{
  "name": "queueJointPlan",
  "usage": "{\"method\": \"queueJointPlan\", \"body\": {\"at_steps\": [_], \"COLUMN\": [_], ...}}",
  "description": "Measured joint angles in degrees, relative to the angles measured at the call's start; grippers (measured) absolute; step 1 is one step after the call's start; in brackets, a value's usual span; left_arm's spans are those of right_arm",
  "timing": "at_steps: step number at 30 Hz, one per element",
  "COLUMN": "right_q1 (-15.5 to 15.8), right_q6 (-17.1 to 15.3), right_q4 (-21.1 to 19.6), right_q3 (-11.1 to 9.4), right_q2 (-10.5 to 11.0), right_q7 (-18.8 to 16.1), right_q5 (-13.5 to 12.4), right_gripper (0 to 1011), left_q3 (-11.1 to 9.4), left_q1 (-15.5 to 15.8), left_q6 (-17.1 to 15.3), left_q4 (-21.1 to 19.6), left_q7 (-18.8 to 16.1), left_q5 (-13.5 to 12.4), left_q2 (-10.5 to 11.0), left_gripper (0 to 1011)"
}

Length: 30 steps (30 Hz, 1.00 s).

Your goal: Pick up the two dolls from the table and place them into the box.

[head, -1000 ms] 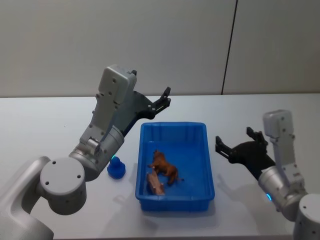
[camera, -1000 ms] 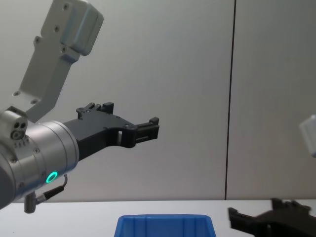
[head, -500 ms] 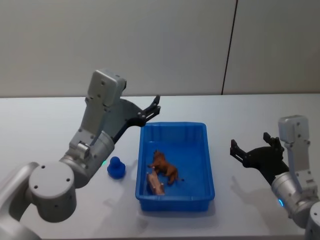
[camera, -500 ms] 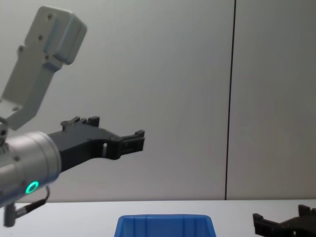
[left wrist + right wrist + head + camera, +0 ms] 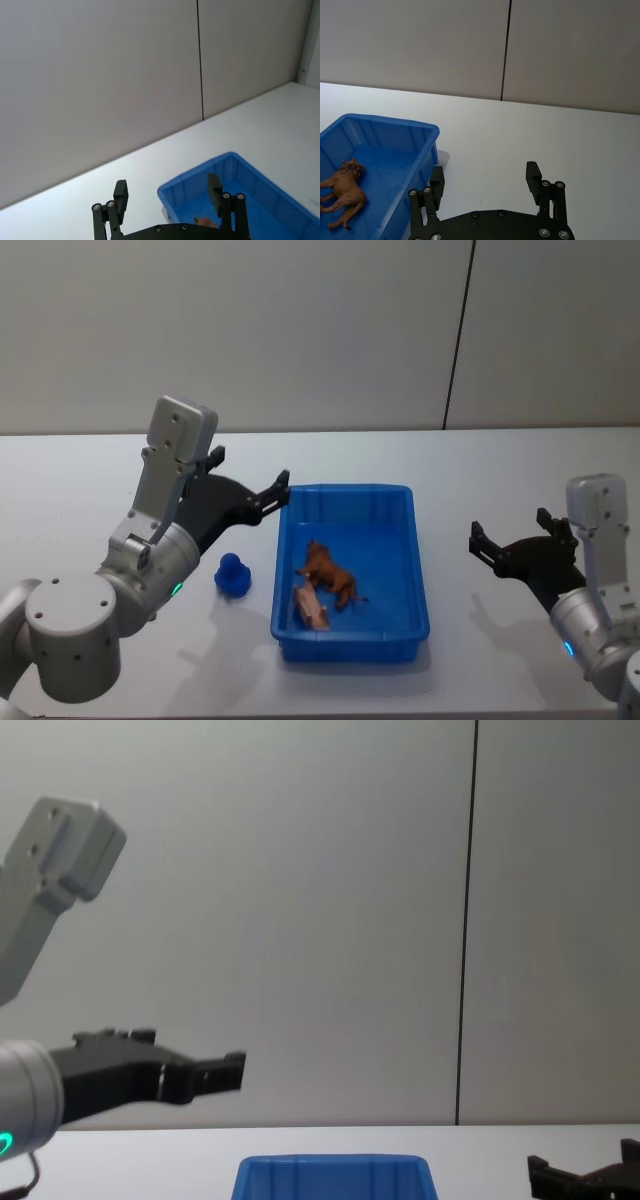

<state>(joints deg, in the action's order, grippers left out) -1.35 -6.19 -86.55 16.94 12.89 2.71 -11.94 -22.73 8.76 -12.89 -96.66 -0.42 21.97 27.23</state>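
The blue box (image 5: 345, 489) sits mid-table and holds both dolls: a reddish-brown one (image 5: 328, 573) and a peach-tan one (image 5: 310, 608) lying beside it. My left gripper (image 5: 278, 490) hangs open and empty just left of the box's far left corner, above the table (image 5: 80, 480). My right gripper (image 5: 510, 528) is open and empty, to the right of the box and apart from it. The right wrist view shows the brown doll (image 5: 345, 192) inside the box (image 5: 385, 122), beyond the open right gripper (image 5: 485, 177). The left wrist view shows the open left gripper (image 5: 167, 190) before the box (image 5: 200, 172).
A small blue object (image 5: 232, 575) stands on the table just left of the box, under my left arm. A grey wall rises behind the table's far edge. In the chest view the box rim (image 5: 335, 1163) shows low in the middle.
My left gripper has dropped and drawn back left from above the box's far rim. My right gripper has pulled away to the right. Both dolls lie still in the box.
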Motion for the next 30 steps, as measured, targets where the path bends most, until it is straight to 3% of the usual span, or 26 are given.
{"method": "queueJointPlan", "body": {"at_steps": [14,30], "right_q1": [0.23,0.32], "right_q6": [-0.09,-0.09], "right_q4": [-0.22,-0.32], "right_q3": [-0.09,-0.12], "right_q2": [0.15,0.23], "right_q7": [0.35,0.48], "right_q5": [-0.10,-0.13], "right_gripper": [1001,1001], "left_q3": [0.91,0.95], "left_q1": [-0.12,2.69], "left_q6": [-6.84,-10.43], "left_q4": [2.83,10.28], "left_q7": [2.72,7.41], "left_q5": [1.60,-1.52], "left_q2": [1.17,0.03], "left_gripper": [1001,1001]}}
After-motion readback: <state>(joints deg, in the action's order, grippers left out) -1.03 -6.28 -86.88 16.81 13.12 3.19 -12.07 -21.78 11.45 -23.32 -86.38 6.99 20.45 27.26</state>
